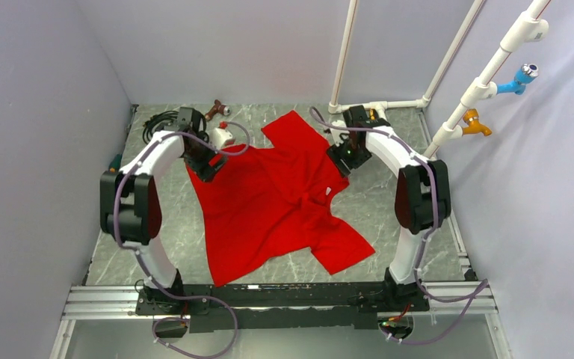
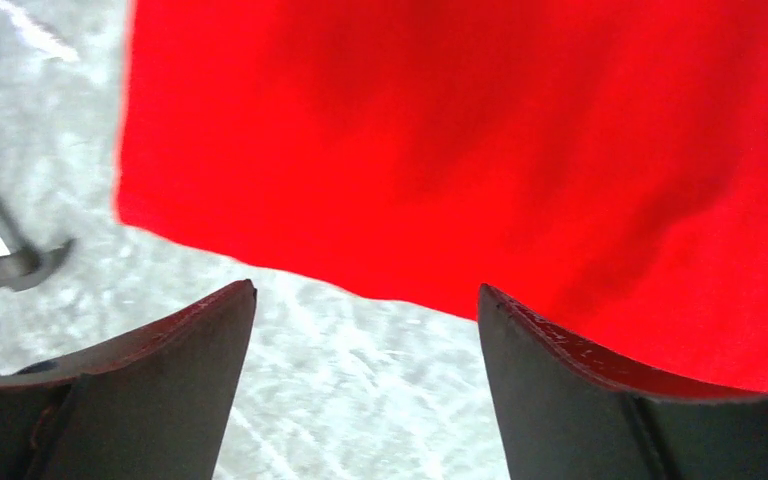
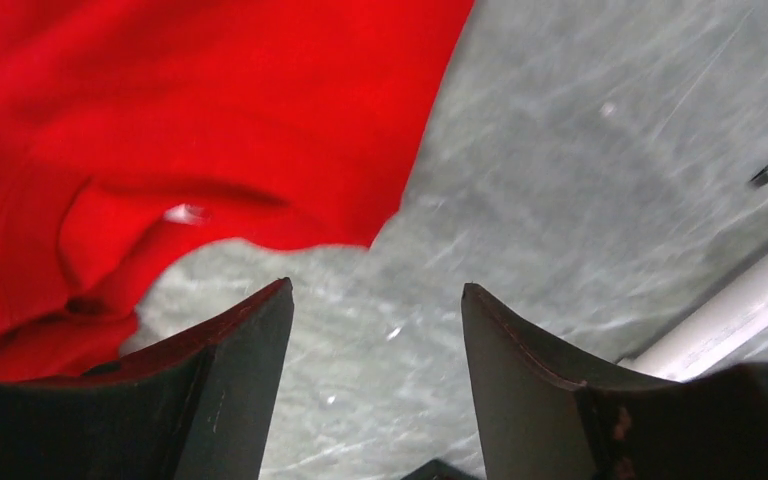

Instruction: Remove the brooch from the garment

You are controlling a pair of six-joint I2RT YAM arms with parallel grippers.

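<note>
On the upper face of the red T-shirt (image 1: 276,202), no brooch shows in any view. It may be too small for the top cam, tucked in a fold, or under an arm; can't tell which. So the bearing from either gripper to the pin is unknown, and the next move hangs on that.

The shirt lies spread over the middle of the table (image 1: 119,254), collar toward the right edge, hem toward the left edge. Its long axis thus runs approx left-right. One sleeve points at the far edge, the other at the near right corner. A white neck label (image 1: 331,192) sits at the collar; it's not the pin.

The left gripper (image 1: 208,166) is over the hem's far corner. Its wrist cam shows fingers (image 2: 160,380) spread w/ nothing btwn them, the hem edge just beyond the tips and bare table under. The right gripper (image 1: 346,158) is on the collar side, btwn far sleeve and neck. Its fingers (image 3: 210,390) are also spread and empty, over bare table, w/ cloth and label on the left of that view.

Judgement: the chest area, a likely spot for a pin, is nearer the right gripper, so it prob has the shorter reach. The left looks better placed to pin the cloth down. First need is spotting the brooch.
</note>
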